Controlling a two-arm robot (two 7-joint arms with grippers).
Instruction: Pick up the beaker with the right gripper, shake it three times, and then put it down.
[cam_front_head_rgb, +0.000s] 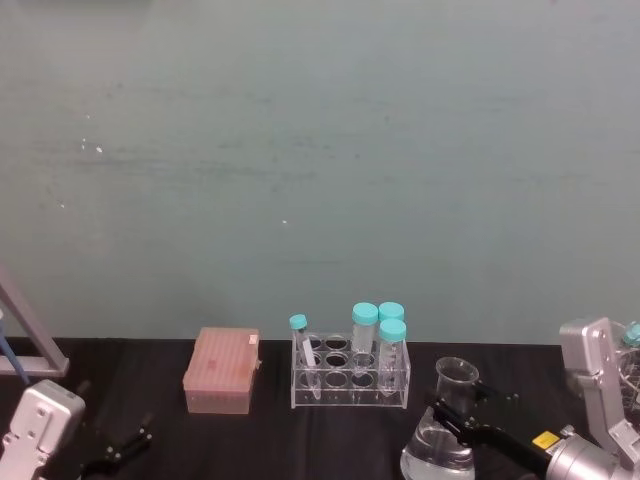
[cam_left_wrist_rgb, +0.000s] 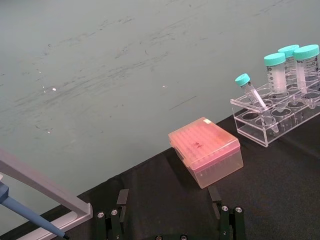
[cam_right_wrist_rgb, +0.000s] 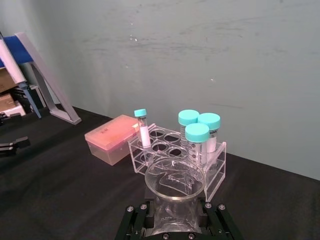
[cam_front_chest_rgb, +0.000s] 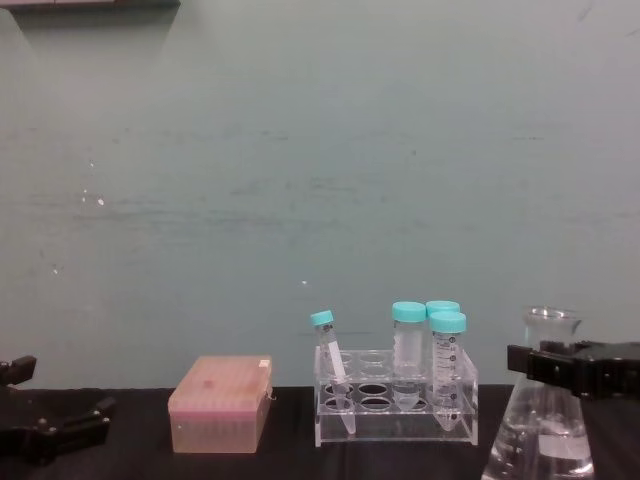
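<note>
The beaker (cam_front_head_rgb: 436, 456) is a clear conical flask standing at the right front of the black table, just right of the tube rack. My right gripper (cam_front_head_rgb: 456, 412) reaches in from the right and is shut on its neck below the flared rim. In the chest view the black jaws (cam_front_chest_rgb: 548, 366) cross the neck of the beaker (cam_front_chest_rgb: 540, 440), whose base runs below the frame edge. In the right wrist view the beaker's rim (cam_right_wrist_rgb: 175, 176) sits between the two fingers (cam_right_wrist_rgb: 136, 216). My left gripper (cam_left_wrist_rgb: 170, 222) rests open and low at the left front, holding nothing.
A clear rack (cam_front_head_rgb: 350, 385) with several teal-capped tubes stands mid-table, one tube leaning. A pink translucent box (cam_front_head_rgb: 222, 371) sits to its left. A grey stand with a blue part (cam_front_head_rgb: 25, 345) is at the far left. A teal wall closes off the back.
</note>
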